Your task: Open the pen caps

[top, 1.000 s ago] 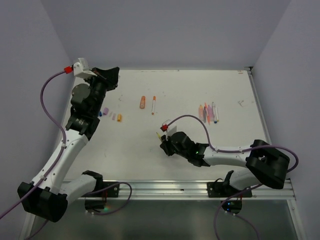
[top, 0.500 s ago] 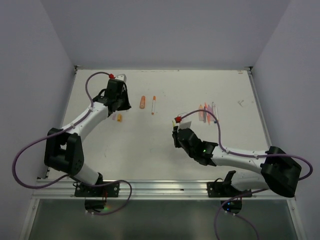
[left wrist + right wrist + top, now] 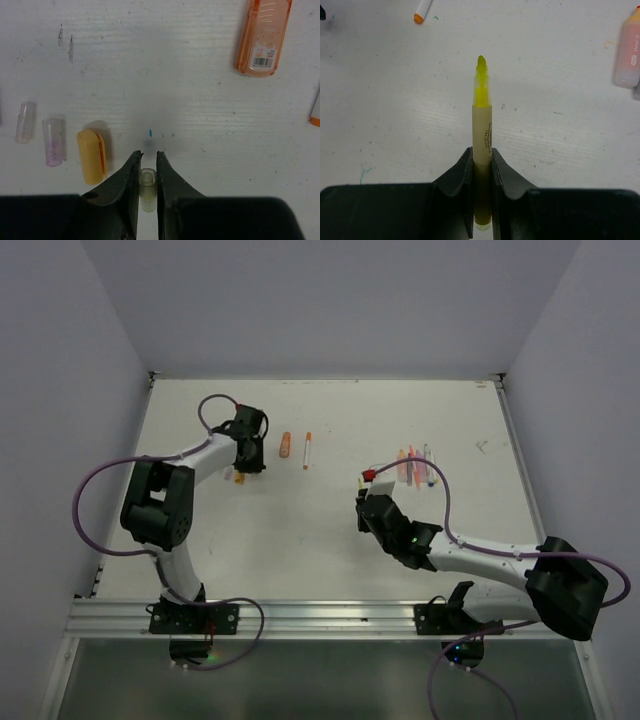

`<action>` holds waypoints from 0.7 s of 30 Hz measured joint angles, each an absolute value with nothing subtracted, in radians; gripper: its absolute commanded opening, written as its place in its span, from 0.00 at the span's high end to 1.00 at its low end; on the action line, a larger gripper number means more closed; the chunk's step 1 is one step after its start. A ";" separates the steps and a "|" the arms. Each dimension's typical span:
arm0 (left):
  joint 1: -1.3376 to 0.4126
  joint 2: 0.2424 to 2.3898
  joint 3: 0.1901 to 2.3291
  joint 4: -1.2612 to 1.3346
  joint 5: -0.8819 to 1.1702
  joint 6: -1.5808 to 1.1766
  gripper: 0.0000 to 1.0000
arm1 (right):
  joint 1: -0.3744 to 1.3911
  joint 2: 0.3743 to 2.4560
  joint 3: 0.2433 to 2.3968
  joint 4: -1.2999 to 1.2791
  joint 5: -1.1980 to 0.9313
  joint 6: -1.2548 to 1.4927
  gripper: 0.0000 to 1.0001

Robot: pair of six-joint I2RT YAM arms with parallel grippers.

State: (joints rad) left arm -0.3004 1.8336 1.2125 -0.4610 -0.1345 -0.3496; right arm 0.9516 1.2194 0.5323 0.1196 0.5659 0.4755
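In the left wrist view my left gripper [image 3: 148, 155] is shut on a small pale yellow pen cap [image 3: 148, 189], held low over the table. Just left of it lie loose pen caps: an orange-yellow one [image 3: 91, 156], a lilac one [image 3: 54, 141] and a clear one [image 3: 25, 122]. My right gripper [image 3: 481, 152] is shut on a yellow pen [image 3: 482, 130] whose bare tip [image 3: 481, 62] points away from the jaws. In the top view the left gripper [image 3: 247, 462] is at the back left and the right gripper [image 3: 365, 498] is near the middle.
An orange highlighter [image 3: 286, 445] and a white pen with orange ends [image 3: 307, 450] lie right of the left gripper. A bunch of several pens [image 3: 417, 466] lies beyond the right gripper, and a pink highlighter [image 3: 630, 50] shows among them. Purple cables loop over both arms.
The left arm has come straight down to the row of caps, cap still in its jaws. The right gripper has moved right and away with the yellow pen.
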 measured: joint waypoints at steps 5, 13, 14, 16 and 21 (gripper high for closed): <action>-0.300 1.876 1.222 -0.460 -0.163 -0.347 0.80 | 0.945 1.220 0.532 0.119 0.564 0.479 1.00; -0.300 1.900 1.229 -0.457 -0.211 -0.345 0.68 | 0.934 1.224 0.532 0.120 0.558 0.480 1.00; -0.300 1.901 1.229 -0.458 -0.215 -0.344 0.67 | 0.933 1.224 0.532 0.120 0.558 0.480 1.00; -0.300 1.901 1.230 -0.457 -0.220 -0.343 0.64 | 0.930 1.224 0.532 0.120 0.558 0.480 1.00; -0.300 1.900 1.231 -0.457 -0.218 -0.344 0.60 | 0.918 1.224 0.532 0.118 0.557 0.480 1.00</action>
